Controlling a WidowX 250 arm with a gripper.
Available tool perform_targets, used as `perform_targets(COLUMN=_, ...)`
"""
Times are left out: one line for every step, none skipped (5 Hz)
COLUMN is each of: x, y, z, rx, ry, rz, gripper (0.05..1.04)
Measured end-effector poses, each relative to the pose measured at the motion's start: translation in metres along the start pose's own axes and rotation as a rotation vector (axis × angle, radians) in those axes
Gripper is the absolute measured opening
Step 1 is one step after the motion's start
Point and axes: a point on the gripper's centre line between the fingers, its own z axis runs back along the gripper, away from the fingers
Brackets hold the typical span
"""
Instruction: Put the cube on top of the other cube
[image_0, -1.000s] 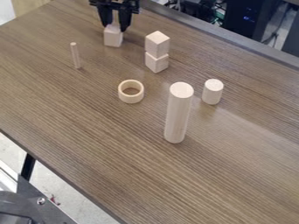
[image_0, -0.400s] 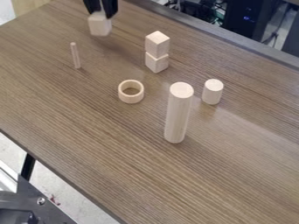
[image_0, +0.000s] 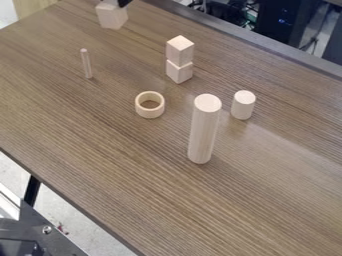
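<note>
At the top edge, left of centre, the black gripper (image_0: 121, 3) shows just its lower tips, shut on a pale wooden cube (image_0: 112, 16). That cube hangs above the table, slightly tilted. To its lower right, two more wooden cubes stand stacked: the upper cube (image_0: 180, 50) rests a little turned on the lower cube (image_0: 179, 71). The held cube is apart from this stack.
A thin peg (image_0: 86, 63) stands left of the stack. A wooden ring (image_0: 149, 104), a tall cylinder (image_0: 204, 129) and a short cylinder (image_0: 243, 104) stand nearer the camera on the brown table (image_0: 100, 165).
The gripper has lifted the cube off the table and carried it up and to the left, toward the top edge. The stacked cubes and other pieces have stayed in place.
</note>
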Motion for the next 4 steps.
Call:
perform_targets(x=-0.003, y=-0.012, z=0.011, rx=-0.011, ry=0.003, rz=-0.069, gripper=0.53)
perform_targets(x=-0.002, y=-0.018, z=0.012, rx=-0.021, ry=0.017, rz=-0.092, gripper=0.53)
perform_targets(x=0.013, y=-0.027, z=0.018, rx=0.005, ry=0.008, rz=-0.152, gripper=0.53)
perform_targets(x=0.029, y=-0.043, z=0.009, rx=0.018, ry=0.037, rz=-0.215, gripper=0.53)
